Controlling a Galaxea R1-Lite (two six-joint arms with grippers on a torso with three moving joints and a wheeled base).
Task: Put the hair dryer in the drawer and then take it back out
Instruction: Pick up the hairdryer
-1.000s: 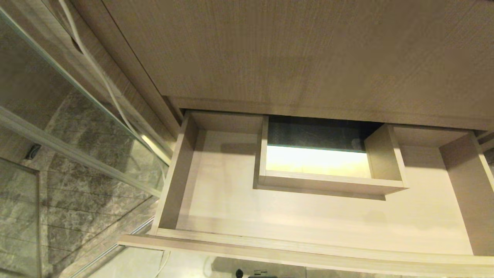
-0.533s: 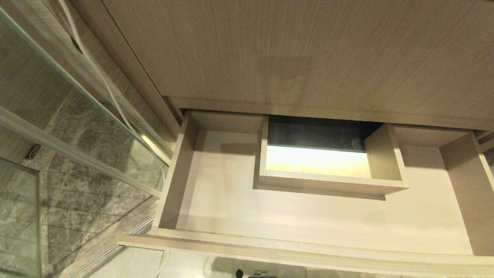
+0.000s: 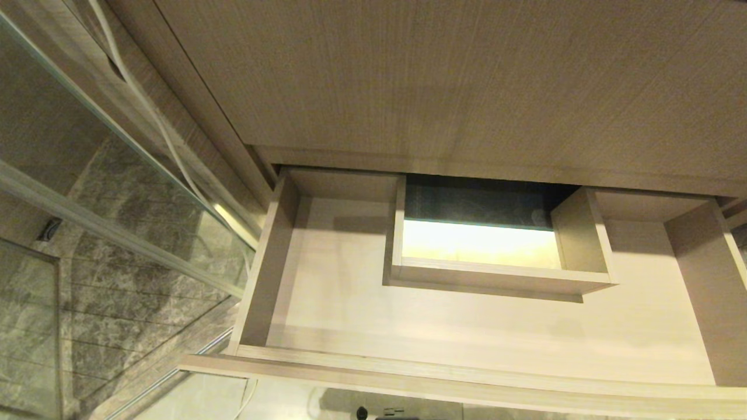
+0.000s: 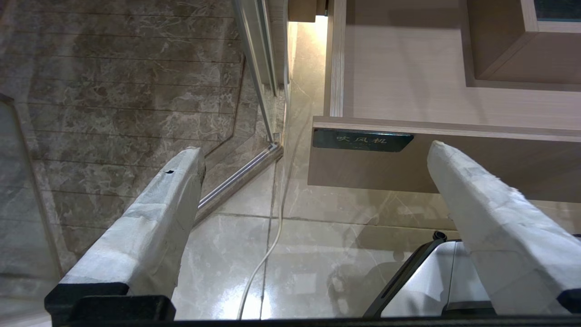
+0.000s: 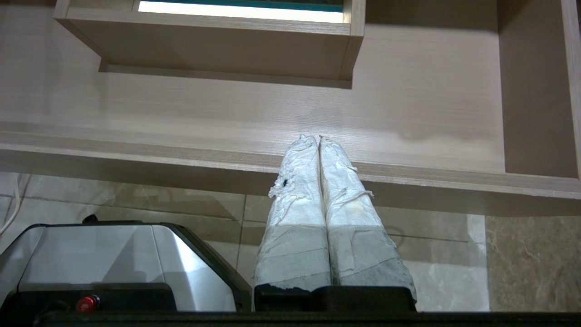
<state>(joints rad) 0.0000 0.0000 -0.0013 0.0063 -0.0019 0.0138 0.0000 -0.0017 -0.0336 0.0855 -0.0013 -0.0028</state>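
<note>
The drawer [image 3: 467, 379] stands pulled out, wide and shallow, in light wood grain, and nothing lies on its floor. A boxed rectangular cutout [image 3: 496, 274] sits in its middle. The hair dryer is out of view in every frame. My left gripper [image 4: 314, 150] hangs open and empty over the floor, below the drawer's left front corner and its dark label [image 4: 361, 140]. In front of the drawer's front rim [image 5: 181, 154], my right gripper [image 5: 317, 137] is shut with nothing between its fingers. Neither arm shows in the head view.
A taller wood-grain panel [image 3: 443, 76] rises above the drawer. To the left stands a glass door [image 3: 117, 233] with a metal rail over marble tiles. A white cord [image 4: 268, 254] trails down onto the glossy floor. My base [image 5: 113, 254] sits below the grippers.
</note>
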